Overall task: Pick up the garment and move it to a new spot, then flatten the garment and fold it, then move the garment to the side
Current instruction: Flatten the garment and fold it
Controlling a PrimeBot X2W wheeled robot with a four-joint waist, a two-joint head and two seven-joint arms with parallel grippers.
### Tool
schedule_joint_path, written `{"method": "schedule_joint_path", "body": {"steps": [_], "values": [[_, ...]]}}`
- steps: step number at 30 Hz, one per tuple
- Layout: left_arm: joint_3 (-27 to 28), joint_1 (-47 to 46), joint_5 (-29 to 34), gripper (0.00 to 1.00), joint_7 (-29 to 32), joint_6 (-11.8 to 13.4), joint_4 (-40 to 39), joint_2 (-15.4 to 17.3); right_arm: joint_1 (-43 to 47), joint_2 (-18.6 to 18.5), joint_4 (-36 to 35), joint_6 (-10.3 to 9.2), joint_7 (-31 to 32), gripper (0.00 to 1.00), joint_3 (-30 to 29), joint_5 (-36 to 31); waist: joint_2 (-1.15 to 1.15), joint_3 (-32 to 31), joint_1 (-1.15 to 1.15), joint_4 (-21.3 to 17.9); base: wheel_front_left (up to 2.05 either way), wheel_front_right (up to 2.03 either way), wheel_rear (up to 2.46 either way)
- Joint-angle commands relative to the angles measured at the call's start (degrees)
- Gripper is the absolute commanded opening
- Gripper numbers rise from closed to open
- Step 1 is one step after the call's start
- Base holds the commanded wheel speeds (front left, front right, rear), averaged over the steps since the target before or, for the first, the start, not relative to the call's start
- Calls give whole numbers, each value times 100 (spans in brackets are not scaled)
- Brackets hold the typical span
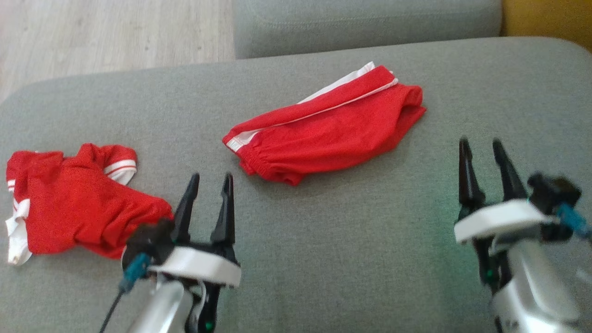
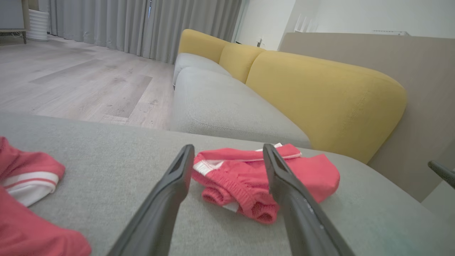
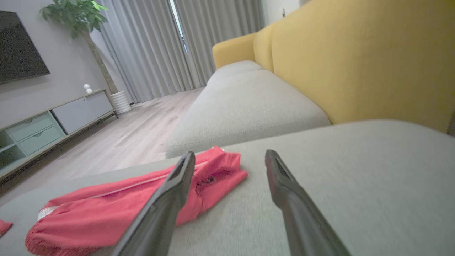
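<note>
From my head, the red shorts [image 1: 323, 129] lie on the grey seat cushion [image 1: 370, 240], roughly in the middle and folded over, with the white side stripe along the far edge and the waistband end turned toward my left. They sit ahead of both arms and between them, touching neither. My left fingers [image 1: 226, 199] stand apart with nothing between them, their tips short of the waistband end. My right fingers [image 1: 466, 171] are spread too and empty, off to the right of the shorts over bare cushion. A crumpled red shirt [image 1: 69, 203] with white trim lies at the left, just beside my left wrist. Beyond the cushion are a second grey seat [image 1: 365, 23], a strip of wooden floor [image 1: 115, 37] and a yellow corner [image 1: 545, 18].

From my left wrist, the left fingers [image 2: 177, 174] are wide open and the shorts [image 2: 231, 177] lie on the cushion beyond the tips, seen through the gap. The shirt [image 2: 28, 177] is at the left edge. A yellow backrest [image 2: 320, 96] rises behind.

From my right wrist, the right fingers [image 3: 176, 181] are spread over bare grey fabric. The shorts [image 3: 106, 209] stretch away to their left, partly behind the left-hand finger, their right end showing in the gap beyond the tips.
</note>
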Motion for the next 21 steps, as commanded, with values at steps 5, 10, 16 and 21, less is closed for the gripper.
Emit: {"method": "schedule_joint_path", "body": {"steps": [5, 10, 16, 21], "values": [[541, 235, 269, 100, -46, -174, -230, -202, 390, 264, -532, -5, 0, 100, -129, -256, 0, -122, 2, -64, 0, 0, 0], [667, 306, 446, 100, -46, -293, -250, -292, 471, 304, -709, -5, 150, 100, -179, -345, 0, -88, 2, -29, 0, 0, 0], [685, 163, 632, 100, -47, -439, -240, -388, 246, 319, -770, -5, 510, 100, -307, -513, 0, 178, 2, 157, 0, 0, 0], [627, -21, 709, 100, -47, -510, -173, -441, -310, 322, -652, -5, 826, 100, -480, -623, 0, 530, 2, 422, 0, 0, 0]]}}
